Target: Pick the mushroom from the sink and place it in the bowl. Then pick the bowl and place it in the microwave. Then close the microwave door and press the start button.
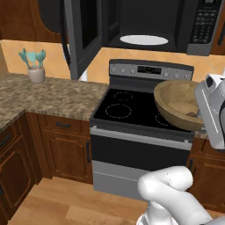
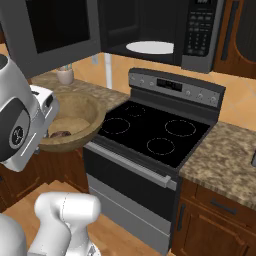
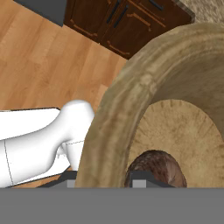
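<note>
The wooden bowl [image 1: 178, 104] hangs tilted in the air in front of the stove, held by its rim. In the hand view my gripper [image 3: 104, 183] is shut on the bowl's [image 3: 175, 87] rim, one fingertip outside and one inside. The brown mushroom [image 3: 154, 169] lies inside the bowl at its low side; it also shows as a dark lump, the mushroom [image 2: 60, 134], in the bowl [image 2: 70, 120]. The black microwave [image 1: 145, 26] sits above the stove with its white turntable plate [image 1: 144, 39] visible. The microwave door [image 1: 81, 33] stands swung open to the left. The sink is out of view.
A black stove [image 1: 132, 107] with four burner rings stands under the microwave. Granite counter [image 1: 48, 94] runs to the left, with a cup of teal utensils [image 1: 35, 66]. More counter [image 2: 225, 155] lies right of the stove. The microwave's control panel [image 2: 200, 30] is on its right side.
</note>
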